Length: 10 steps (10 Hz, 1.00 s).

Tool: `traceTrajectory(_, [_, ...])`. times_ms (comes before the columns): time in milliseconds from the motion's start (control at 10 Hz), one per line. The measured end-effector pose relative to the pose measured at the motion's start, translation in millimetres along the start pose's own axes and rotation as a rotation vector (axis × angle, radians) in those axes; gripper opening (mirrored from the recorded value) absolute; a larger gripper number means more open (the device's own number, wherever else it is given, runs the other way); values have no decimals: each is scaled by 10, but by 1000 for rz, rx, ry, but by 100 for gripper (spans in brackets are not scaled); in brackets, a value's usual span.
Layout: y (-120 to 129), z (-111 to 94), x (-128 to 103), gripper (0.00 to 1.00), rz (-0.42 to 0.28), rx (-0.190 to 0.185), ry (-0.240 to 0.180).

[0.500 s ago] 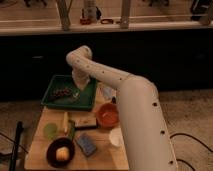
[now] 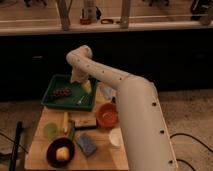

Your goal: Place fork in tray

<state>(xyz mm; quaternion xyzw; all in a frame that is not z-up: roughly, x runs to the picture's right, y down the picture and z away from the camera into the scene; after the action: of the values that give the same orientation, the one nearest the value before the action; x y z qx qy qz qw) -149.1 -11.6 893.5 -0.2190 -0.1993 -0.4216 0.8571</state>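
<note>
The dark green tray sits at the far left end of the wooden table. A small silvery fork lies inside it near the front right corner. A cluster of dark items also lies in the tray. My white arm reaches from the lower right over the table. Its gripper hangs over the tray's right side, just above and behind the fork. The gripper appears apart from the fork.
On the wooden table in front of the tray stand an orange bowl, a black bowl holding a yellow item, a blue sponge, a white cup, a green cup and a yellow stick-like item.
</note>
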Motion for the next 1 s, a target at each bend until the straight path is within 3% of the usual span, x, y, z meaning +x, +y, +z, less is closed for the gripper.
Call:
traceTrajectory(400, [28, -60, -16, 80, 8, 11, 5])
traceTrajectory(1000, [94, -116, 17, 80, 51, -2, 21])
